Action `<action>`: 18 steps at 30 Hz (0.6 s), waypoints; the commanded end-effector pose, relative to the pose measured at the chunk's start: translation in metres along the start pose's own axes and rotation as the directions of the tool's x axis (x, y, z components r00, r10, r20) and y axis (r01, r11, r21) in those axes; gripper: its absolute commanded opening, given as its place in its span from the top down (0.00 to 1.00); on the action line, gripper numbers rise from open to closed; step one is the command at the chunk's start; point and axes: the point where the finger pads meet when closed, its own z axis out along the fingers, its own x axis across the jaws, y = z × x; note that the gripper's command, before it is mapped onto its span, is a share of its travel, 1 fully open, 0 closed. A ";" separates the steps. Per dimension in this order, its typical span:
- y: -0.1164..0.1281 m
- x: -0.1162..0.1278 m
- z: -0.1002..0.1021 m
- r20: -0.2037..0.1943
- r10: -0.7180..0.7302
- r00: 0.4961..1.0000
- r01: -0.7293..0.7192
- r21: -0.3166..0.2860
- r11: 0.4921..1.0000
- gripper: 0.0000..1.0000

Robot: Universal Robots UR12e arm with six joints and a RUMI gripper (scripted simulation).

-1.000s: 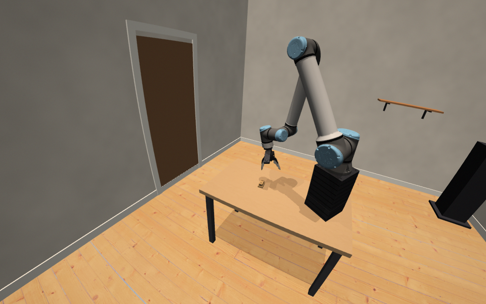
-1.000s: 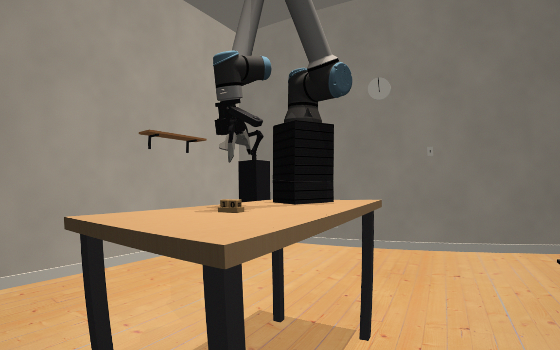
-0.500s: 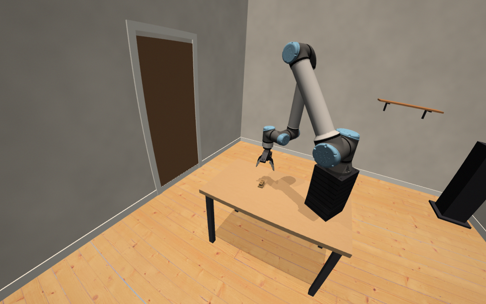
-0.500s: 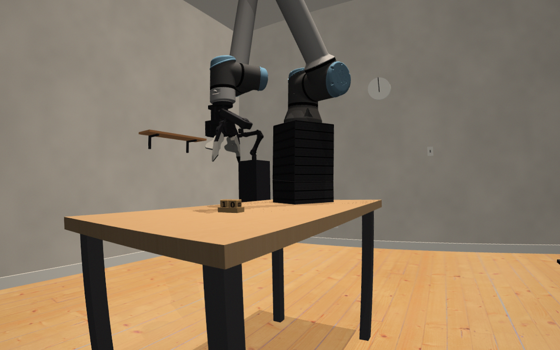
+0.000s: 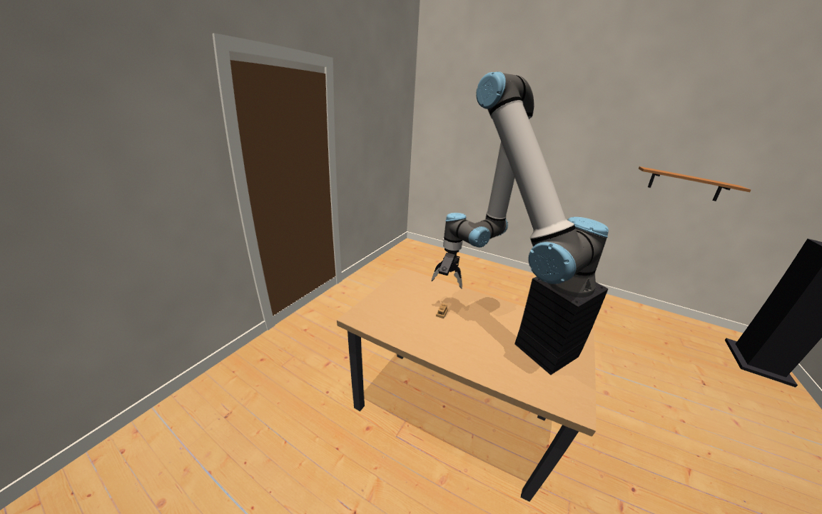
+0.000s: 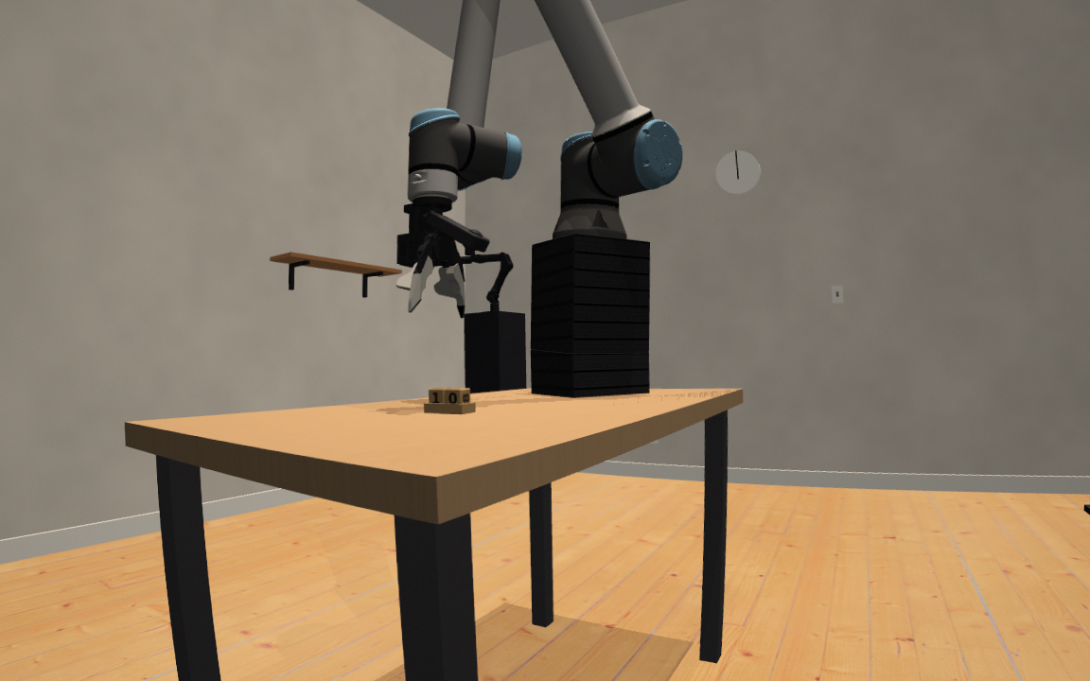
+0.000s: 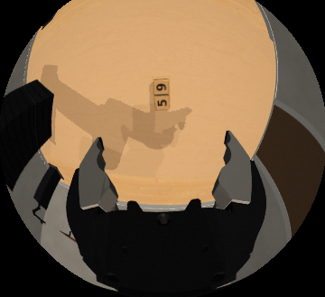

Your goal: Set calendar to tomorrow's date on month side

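The small wooden block calendar (image 6: 449,405) sits on the table; two cubes rest side by side in its tray. In the exterior view the side facing the camera reads 1 and 0. In the wrist view the cubes (image 7: 161,94) show 9 and 5 on their top faces, ahead of the fingers. The calendar also shows in the top view (image 5: 442,310). My gripper (image 6: 434,291) hangs well above the table, pointing down, a little behind the calendar. It is open and empty in the wrist view (image 7: 164,171) and in the top view (image 5: 447,275).
The arm's black pedestal (image 6: 589,315) stands on the table's far right part. The table's edge lies just behind the fingers in the wrist view. A wall shelf (image 6: 334,265), a brown door (image 5: 282,178) and a black camera stand (image 5: 797,306) are off the table.
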 end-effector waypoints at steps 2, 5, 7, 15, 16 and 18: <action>-0.001 -0.001 0.001 0.001 0.002 1.000 -0.002 0.002 1.000 0.00; -0.001 0.001 0.020 -0.002 0.000 1.000 0.000 0.000 1.000 0.00; -0.001 0.000 0.039 -0.002 0.000 1.000 0.000 0.000 1.000 0.00; -0.001 -0.001 0.050 -0.002 0.001 1.000 -0.001 0.000 1.000 0.71; -0.001 -0.001 0.049 -0.002 0.001 1.000 -0.001 0.000 1.000 0.71; -0.001 0.001 0.048 -0.005 0.000 1.000 0.000 -0.002 1.000 0.71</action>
